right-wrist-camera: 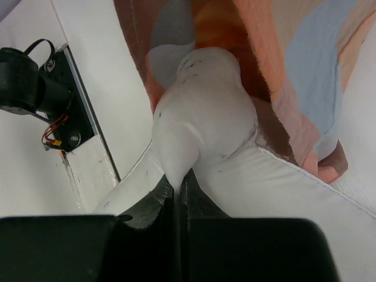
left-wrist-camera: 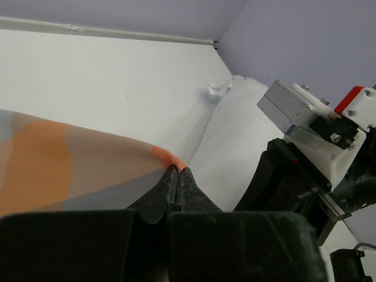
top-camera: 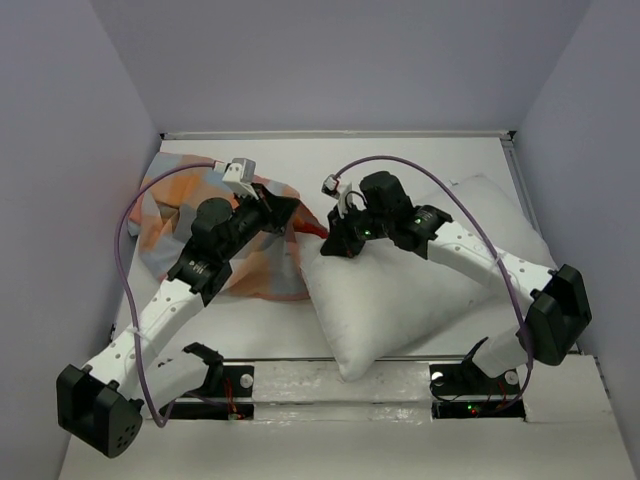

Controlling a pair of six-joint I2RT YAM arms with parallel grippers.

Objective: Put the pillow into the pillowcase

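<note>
The white pillow (top-camera: 400,290) lies on the table right of centre, its near corner over the front edge. The checked pillowcase (top-camera: 170,210) lies crumpled at the left. My left gripper (top-camera: 290,215) is shut on the pillowcase's edge (left-wrist-camera: 88,170) and holds it raised next to the pillow (left-wrist-camera: 229,147). My right gripper (top-camera: 335,240) is shut on the pillow's left corner (right-wrist-camera: 200,117), pinching the white fabric, with the corner pushed against the pillowcase opening (right-wrist-camera: 282,70).
The white table (top-camera: 400,160) is walled by purple panels at the back and sides. The arm base mounts (top-camera: 235,385) sit at the near edge. The right arm's wrist (left-wrist-camera: 305,147) is close beside my left gripper.
</note>
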